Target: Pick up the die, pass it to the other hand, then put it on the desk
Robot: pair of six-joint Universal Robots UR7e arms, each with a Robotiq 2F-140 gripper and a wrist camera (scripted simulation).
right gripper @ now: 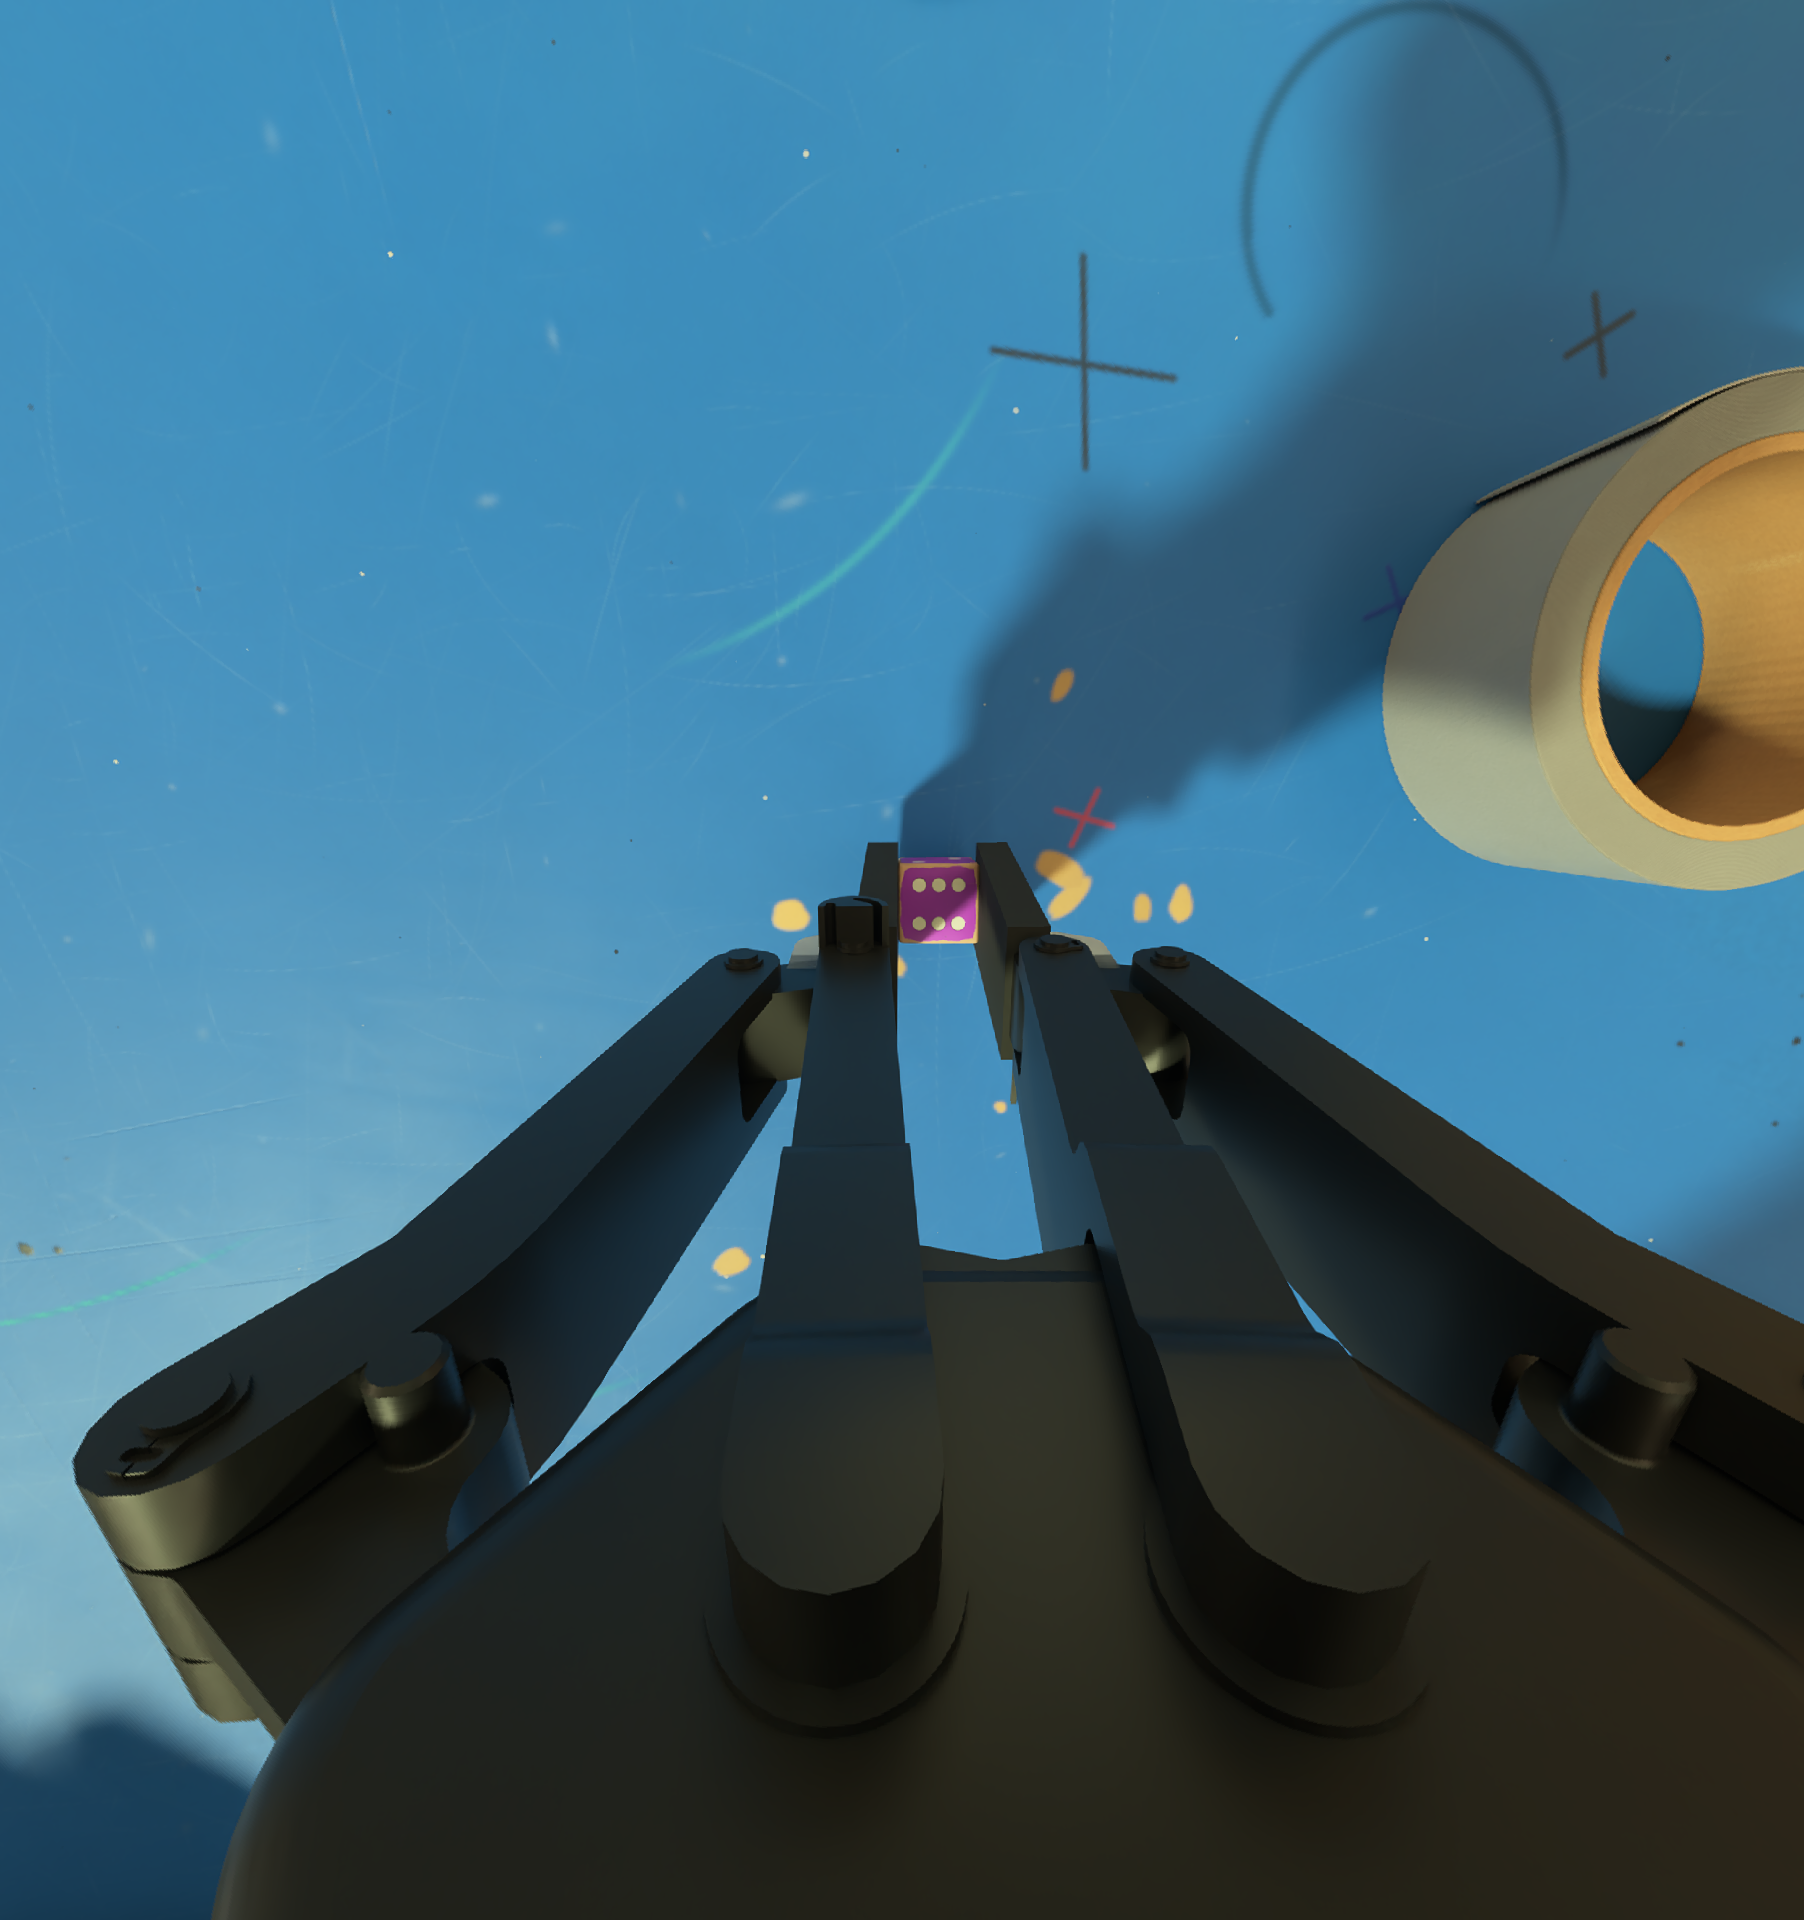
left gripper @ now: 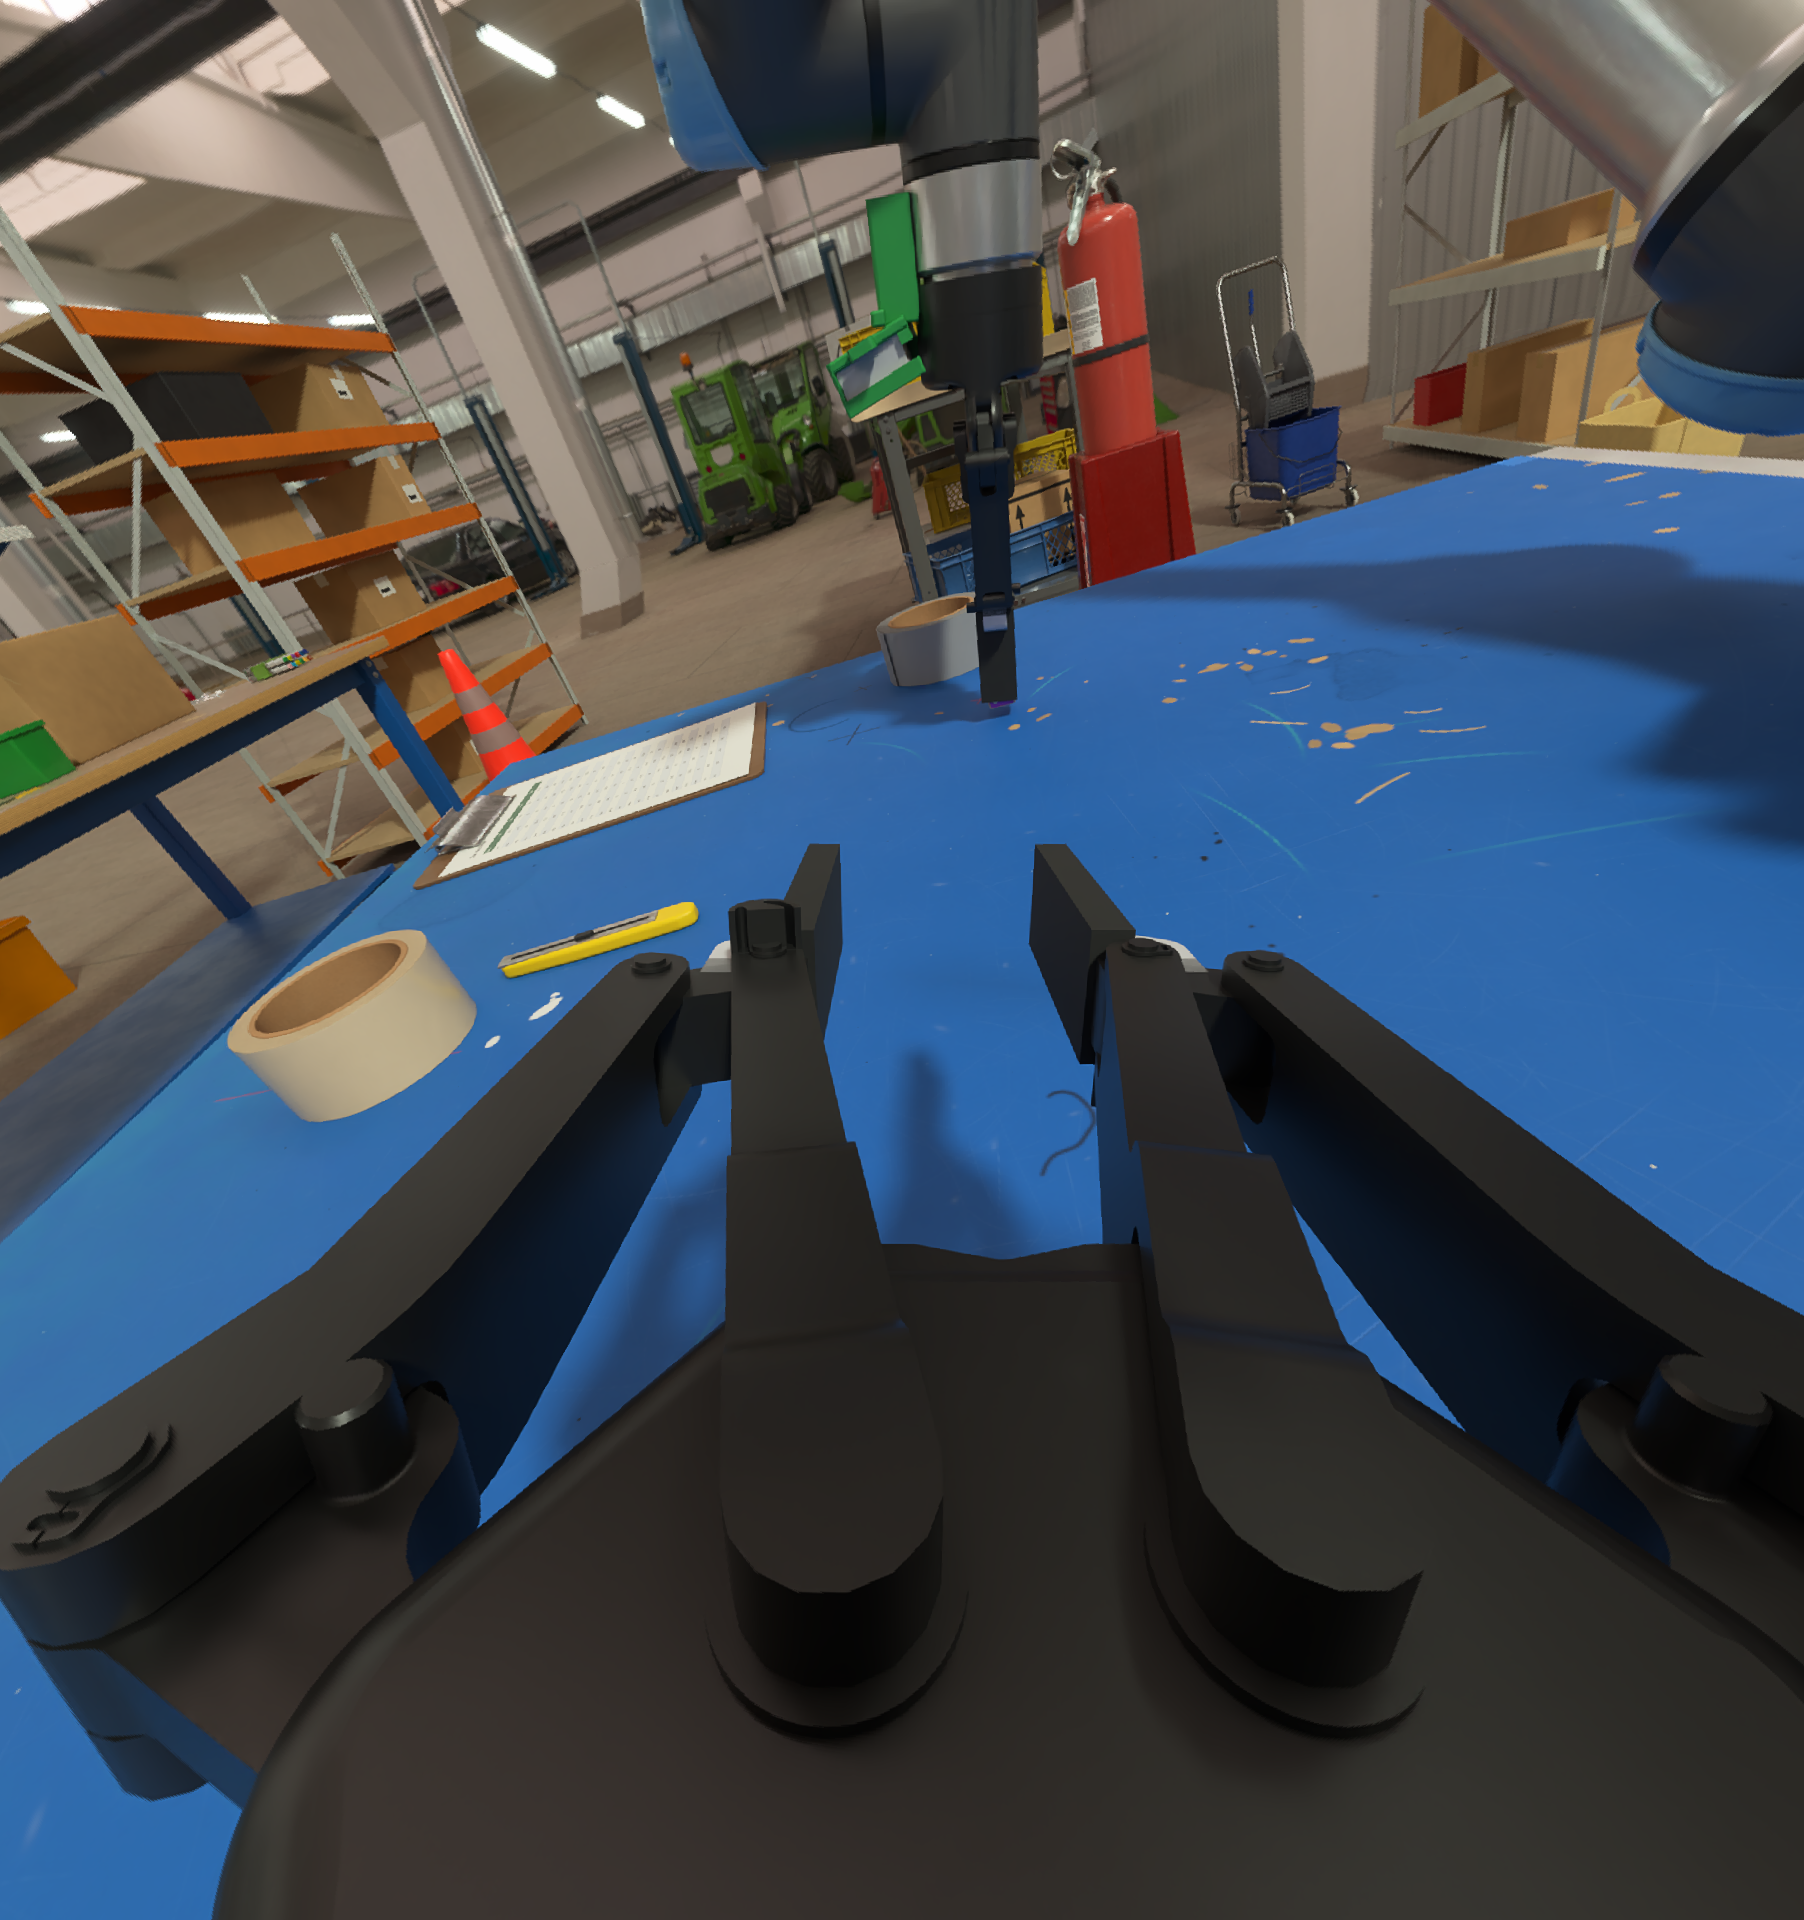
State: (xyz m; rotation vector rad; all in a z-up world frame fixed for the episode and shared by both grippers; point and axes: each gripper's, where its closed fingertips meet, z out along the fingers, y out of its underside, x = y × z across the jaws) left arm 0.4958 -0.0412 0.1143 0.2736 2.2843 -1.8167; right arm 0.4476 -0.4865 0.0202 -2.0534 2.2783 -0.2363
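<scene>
The die (right gripper: 937, 900) is purple with pale dots. It sits between the two pads of my right gripper (right gripper: 937, 883), which point straight down at the blue desk (right gripper: 358, 623) and touch both of its sides. In the left wrist view the right gripper (left gripper: 997, 681) stands upright at the far side of the desk, with a sliver of the purple die (left gripper: 999, 705) at its tips, level with the desk surface. My left gripper (left gripper: 934, 894) is open and empty, low over the blue desk (left gripper: 1397, 987), well short of the die.
A beige tape roll (left gripper: 352, 1023), a yellow utility knife (left gripper: 599, 937) and a clipboard (left gripper: 607, 790) lie to the left of my left gripper. A grey tape roll (left gripper: 924, 639) stands just beside the right gripper and shows in the right wrist view (right gripper: 1500, 675). The desk edge runs along the left.
</scene>
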